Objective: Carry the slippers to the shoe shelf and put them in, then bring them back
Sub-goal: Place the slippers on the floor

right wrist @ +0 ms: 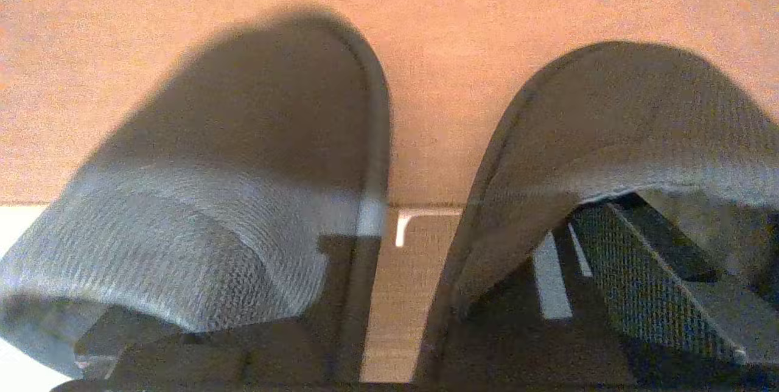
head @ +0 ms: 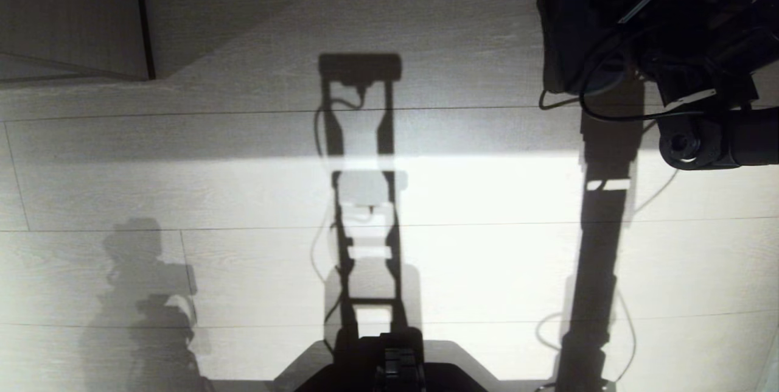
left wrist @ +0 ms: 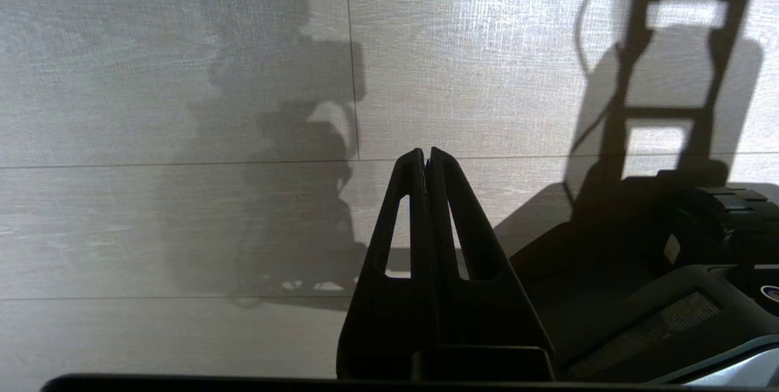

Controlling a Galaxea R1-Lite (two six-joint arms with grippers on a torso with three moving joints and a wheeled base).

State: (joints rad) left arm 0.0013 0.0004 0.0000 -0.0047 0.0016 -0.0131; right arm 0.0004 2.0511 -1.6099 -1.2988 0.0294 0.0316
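Two slippers (right wrist: 201, 197) set down side by side, toes to a plain back board, at about one o'clock in the head view.

Right gripper (right wrist: 377, 313) has its jaws spread wide, one finger (right wrist: 645, 282) under each slipper's upper, pinching nothing. Left gripper (left wrist: 426, 157) hangs parked over the floor (left wrist: 152, 331), fingers pressed together and empty. Knit fabric looks light, soft and easily crushed, so it would likely sag from one edge; pinching both inner walls together at the open mouths seems the surest hold.
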